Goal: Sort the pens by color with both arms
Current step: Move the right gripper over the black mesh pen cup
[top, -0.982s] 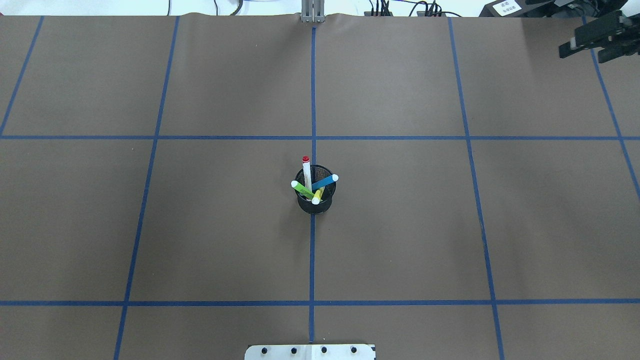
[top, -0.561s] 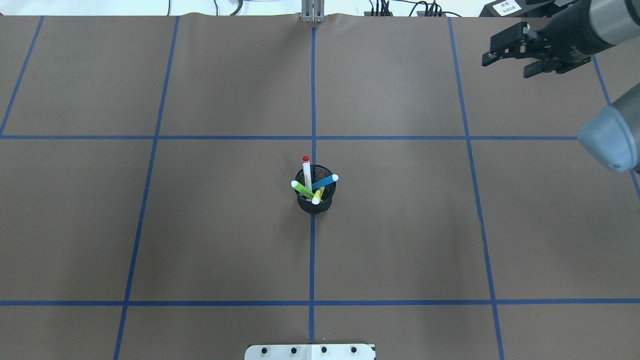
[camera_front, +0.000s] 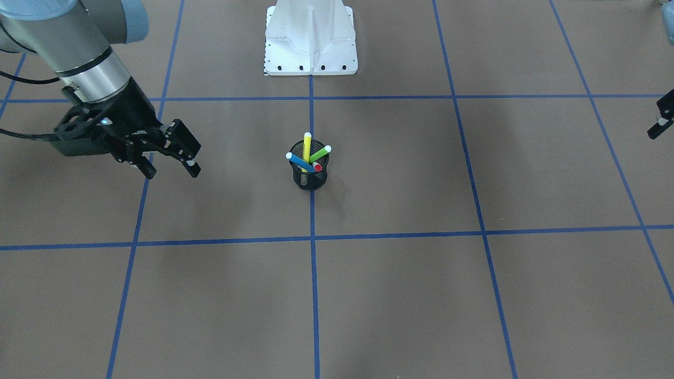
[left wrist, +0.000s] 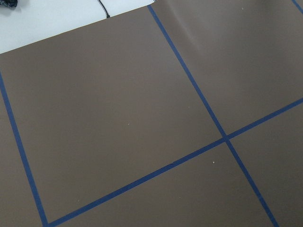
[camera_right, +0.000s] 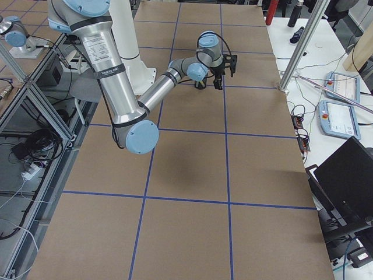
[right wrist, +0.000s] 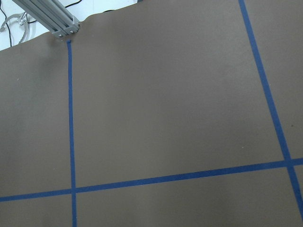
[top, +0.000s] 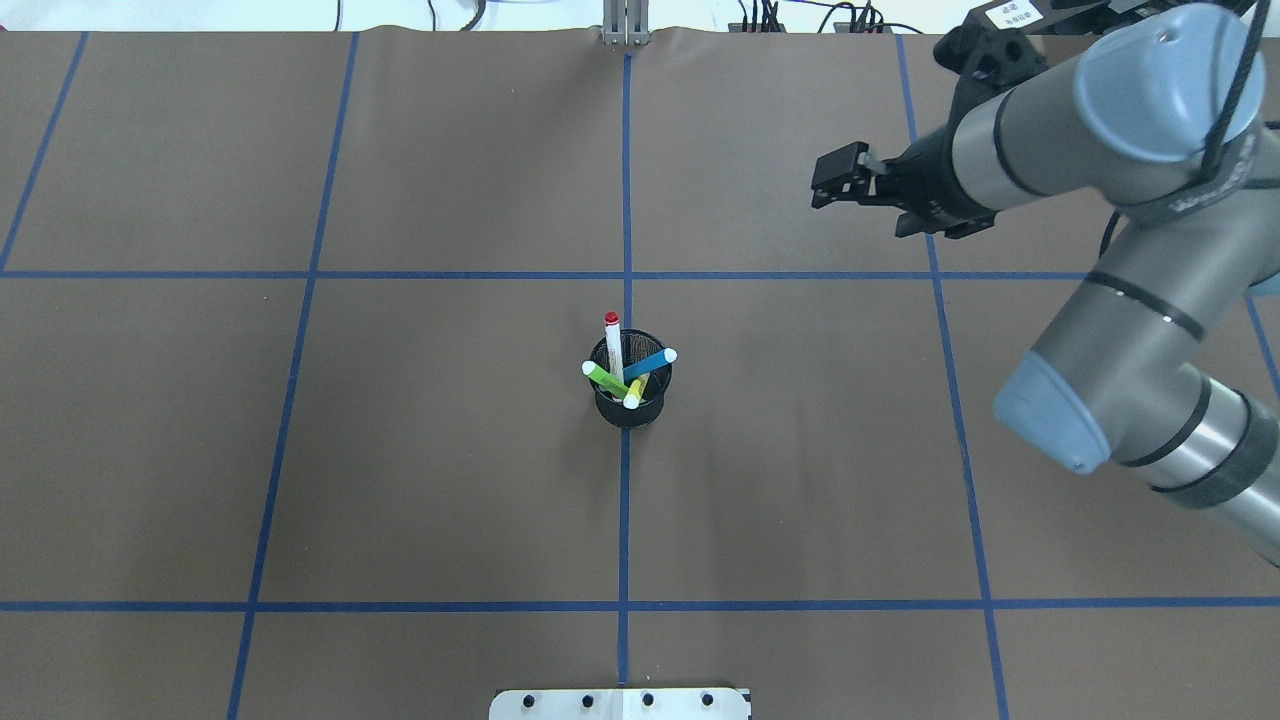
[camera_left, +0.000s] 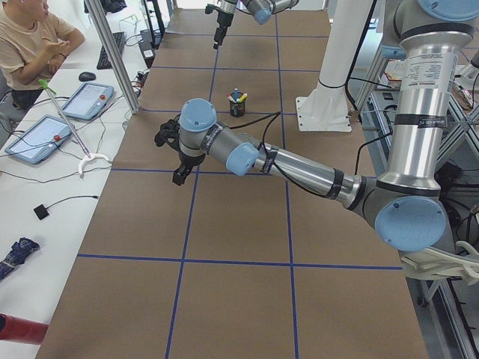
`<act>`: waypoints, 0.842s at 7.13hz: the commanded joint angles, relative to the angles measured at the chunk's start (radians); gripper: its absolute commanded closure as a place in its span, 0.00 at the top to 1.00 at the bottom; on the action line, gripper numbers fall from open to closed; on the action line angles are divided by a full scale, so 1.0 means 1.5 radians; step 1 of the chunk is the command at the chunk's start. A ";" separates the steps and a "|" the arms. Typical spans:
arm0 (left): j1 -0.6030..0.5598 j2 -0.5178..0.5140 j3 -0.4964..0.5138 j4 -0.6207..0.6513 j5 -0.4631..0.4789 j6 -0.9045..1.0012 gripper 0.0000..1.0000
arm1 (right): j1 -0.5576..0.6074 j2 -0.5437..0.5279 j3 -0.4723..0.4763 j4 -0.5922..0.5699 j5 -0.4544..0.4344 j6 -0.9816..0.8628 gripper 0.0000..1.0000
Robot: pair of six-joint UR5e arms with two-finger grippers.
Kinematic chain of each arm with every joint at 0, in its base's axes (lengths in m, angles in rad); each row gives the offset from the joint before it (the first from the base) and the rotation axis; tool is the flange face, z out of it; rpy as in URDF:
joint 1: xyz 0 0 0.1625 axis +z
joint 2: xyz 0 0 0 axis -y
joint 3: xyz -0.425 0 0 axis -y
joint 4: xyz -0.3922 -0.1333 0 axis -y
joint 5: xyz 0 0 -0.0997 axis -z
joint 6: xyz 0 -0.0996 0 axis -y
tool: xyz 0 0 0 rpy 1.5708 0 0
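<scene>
Overhead exterior: black two-finger right gripper (top: 830, 186) swung in from far-right corner toward centre, jaws apart, empty. Four coloured marker pens (top: 650, 363) untouched in black mesh cup (top: 628, 412). Left gripper (camera_front: 660, 123): open, empty. Nothing sorted.

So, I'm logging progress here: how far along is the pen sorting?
Nothing is sorted yet: the blue pen, red-capped white pen, green pen and yellow pen all stand in the black mesh cup. In hand: nothing; the right hand hangs open and empty, apart from the cup. The left hand shows at the front view's edge and plainly in the left view. All four picks remain.
</scene>
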 commanded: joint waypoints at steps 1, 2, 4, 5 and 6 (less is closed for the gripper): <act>0.003 0.000 0.005 -0.001 0.000 0.000 1.00 | -0.096 0.006 0.000 0.030 -0.101 0.035 0.92; 0.004 0.000 0.006 -0.001 0.000 -0.001 1.00 | -0.145 0.007 0.000 0.038 -0.163 0.037 0.82; 0.004 0.001 0.006 -0.001 0.000 0.000 1.00 | -0.200 0.014 -0.001 0.038 -0.214 0.035 0.82; 0.004 0.003 0.006 -0.001 0.000 0.000 1.00 | -0.231 0.027 -0.006 0.038 -0.244 0.033 0.82; 0.004 0.004 0.006 -0.001 0.000 0.000 1.00 | -0.257 0.031 -0.007 0.038 -0.266 0.031 0.79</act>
